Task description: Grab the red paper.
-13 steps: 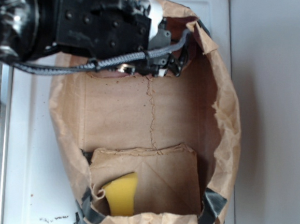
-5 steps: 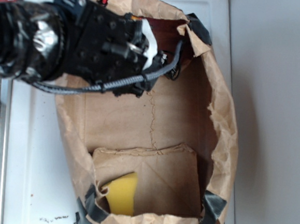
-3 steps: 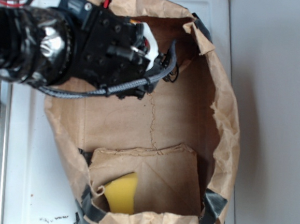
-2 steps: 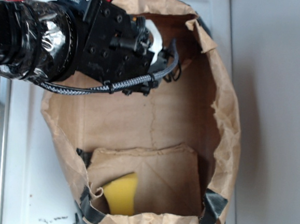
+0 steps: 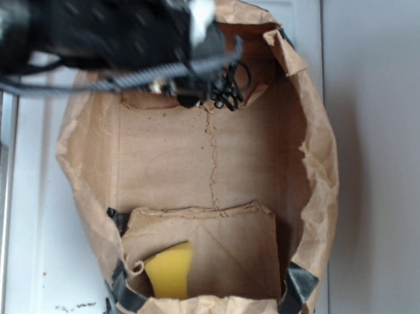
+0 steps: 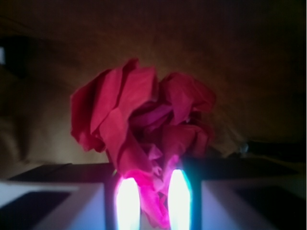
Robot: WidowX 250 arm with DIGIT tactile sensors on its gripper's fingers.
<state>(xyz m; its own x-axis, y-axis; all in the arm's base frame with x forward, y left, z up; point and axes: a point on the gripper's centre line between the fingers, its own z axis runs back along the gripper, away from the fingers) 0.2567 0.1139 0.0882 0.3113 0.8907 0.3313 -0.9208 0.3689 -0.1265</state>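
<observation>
Grasp looks made: in the wrist view the end effector point(image 6: 148, 201) is pinched nearly closed on the lower edge of the red paper point(image 6: 144, 139), inside the brown paper bag point(image 5: 318, 173). Left, I'd judge: lift it clear. The wad is roughly ball-shaped, no clear long axis; its bulk sticks out beyond the fingertips.

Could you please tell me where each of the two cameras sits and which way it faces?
Exterior: overhead, looking down into the brown paper bag holding a yellow block; the blurred black arm shows at top left.
Wrist: on the arm, facing forward past the end effector, whose glowing fingertips pinch the red paper.
Shared: the bag's brown interior.
</observation>
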